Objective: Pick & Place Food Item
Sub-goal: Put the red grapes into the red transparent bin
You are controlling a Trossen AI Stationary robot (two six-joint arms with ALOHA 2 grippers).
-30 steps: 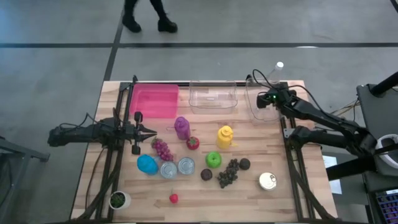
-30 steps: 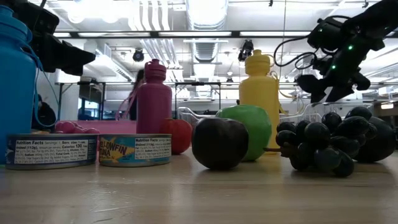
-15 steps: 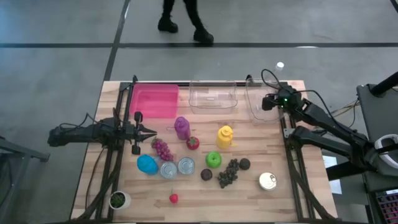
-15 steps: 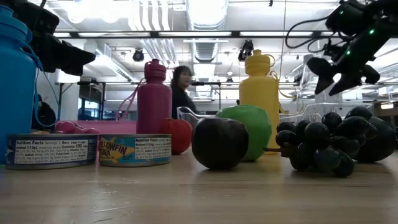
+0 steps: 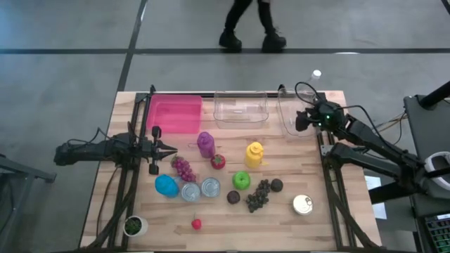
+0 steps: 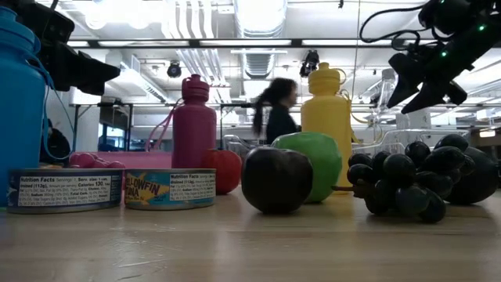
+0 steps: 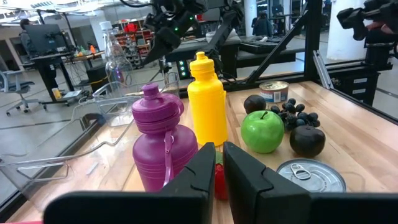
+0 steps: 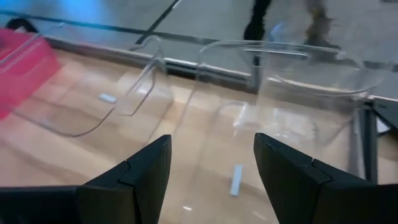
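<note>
high view: right gripper [image 5: 301,121] fingers spread over clear bin [image 5: 294,127]; left gripper [image 5: 171,148] fingers clenched, empty.

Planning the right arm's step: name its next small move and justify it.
Probably swing the right gripper back toward the food. It hangs open and empty over the clear bin at the table's far right corner, while the green apple and dark grapes lie untouched mid-table. The left gripper waits shut beside the purple bottle.
</note>
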